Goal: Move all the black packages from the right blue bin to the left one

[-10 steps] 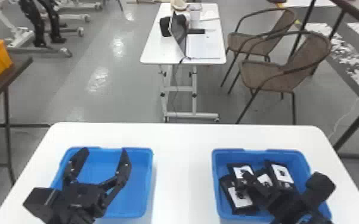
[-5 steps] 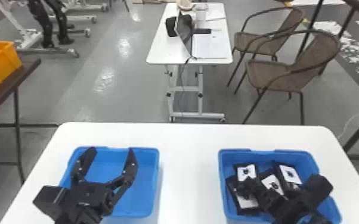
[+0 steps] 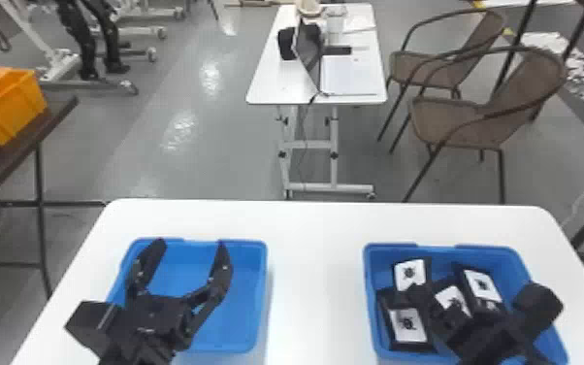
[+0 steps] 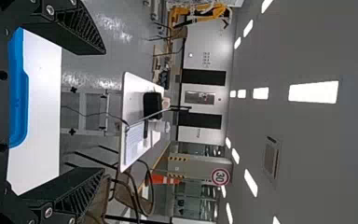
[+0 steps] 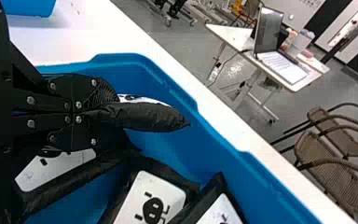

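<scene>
1. My left gripper hung over the left blue bin, its two fingers spread wide with nothing between them.
2. In my left wrist view, those fingers stood well apart, one on either side of the view.
3. My right gripper was down at the right blue bin, closed on a black package. I had it pinched near one end, and the rest jutted out past my fingertips, its white label partly showing.
4. Three other black packages lay in the right bin: one at its left side, one in the middle, partly behind my right gripper, and one to the right of that, tilted. Their white labels with dark marks faced up.
5. Both bins sat apart on the white table.
6. Beyond it were a smaller table bearing a laptop, two brown chairs, and, off to the left, an orange crate on a dark table.
</scene>
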